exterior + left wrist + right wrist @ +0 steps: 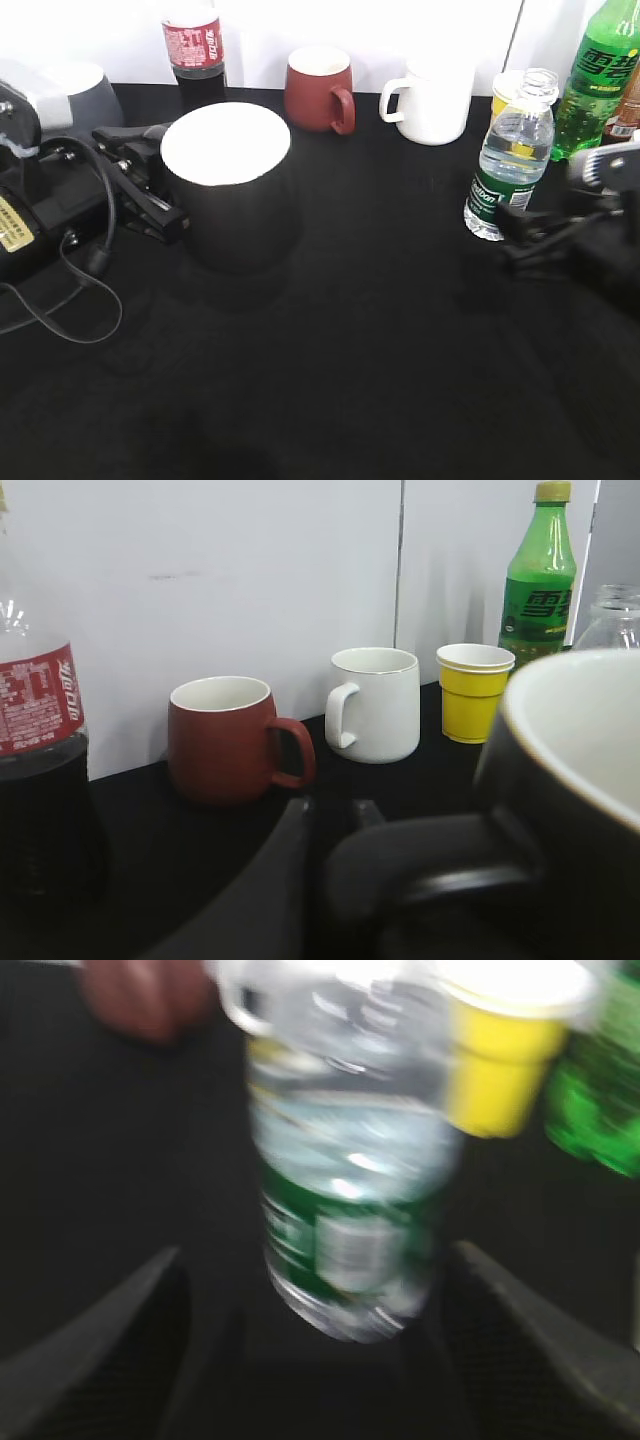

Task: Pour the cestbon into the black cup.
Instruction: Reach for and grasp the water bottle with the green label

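Note:
The black cup (pixel 235 200) with a white inside is held up above the black table at the left. It fills the right of the left wrist view (pixel 570 780). My left gripper (pixel 150 185) is at its left side and looks shut on the handle (pixel 335 820). The cestbon (pixel 505 170), a clear bottle with a dark green label and no cap, stands upright at the right. My right gripper (pixel 530 235) is open. In the blurred right wrist view its fingers (pixel 315 1255) lie on either side of the bottle (pixel 345 1220), apart from it.
Along the back wall stand a cola bottle (pixel 195 45), a dark red mug (pixel 318 88), a white mug (pixel 435 100), a yellow paper cup (pixel 505 90) and a green soda bottle (pixel 600 70). A grey mug (pixel 85 90) sits at the back left. A cable (pixel 70 320) loops at the left.

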Tool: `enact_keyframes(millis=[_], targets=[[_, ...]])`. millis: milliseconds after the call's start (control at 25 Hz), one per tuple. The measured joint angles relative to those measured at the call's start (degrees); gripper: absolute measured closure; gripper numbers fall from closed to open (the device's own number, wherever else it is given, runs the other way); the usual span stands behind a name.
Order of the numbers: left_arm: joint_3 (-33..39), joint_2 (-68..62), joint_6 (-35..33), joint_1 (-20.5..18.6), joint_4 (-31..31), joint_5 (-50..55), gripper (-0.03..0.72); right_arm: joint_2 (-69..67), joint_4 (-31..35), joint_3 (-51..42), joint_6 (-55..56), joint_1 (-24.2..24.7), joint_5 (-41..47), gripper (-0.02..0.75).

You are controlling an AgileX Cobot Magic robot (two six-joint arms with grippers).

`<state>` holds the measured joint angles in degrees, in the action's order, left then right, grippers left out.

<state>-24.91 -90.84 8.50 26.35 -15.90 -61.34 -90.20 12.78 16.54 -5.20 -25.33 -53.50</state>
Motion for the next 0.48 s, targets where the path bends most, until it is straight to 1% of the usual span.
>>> enact_keyframes(millis=[40,120,200,320,480], targets=[[0.00,0.00,0.00,0.00,-0.07,0.00,0.624,-2.65,-2.84,0.00,2.00,0.00,-2.93,0.113],[0.00,0.00,0.00,0.00,-0.07,0.00,0.624,-7.06,-4.38,0.00,3.16,0.00,-6.65,0.078],[0.00,0.00,0.00,0.00,-0.07,0.00,0.623,-8.99,-3.37,0.41,3.14,0.00,-8.86,0.076],[0.00,0.00,0.00,0.00,-0.07,0.00,0.623,-9.27,1.46,2.40,1.19,0.00,-9.25,0.076],[0.00,0.00,0.00,0.00,-0.07,0.00,0.622,-13.33,3.06,5.61,0.31,0.00,-9.43,0.076]])
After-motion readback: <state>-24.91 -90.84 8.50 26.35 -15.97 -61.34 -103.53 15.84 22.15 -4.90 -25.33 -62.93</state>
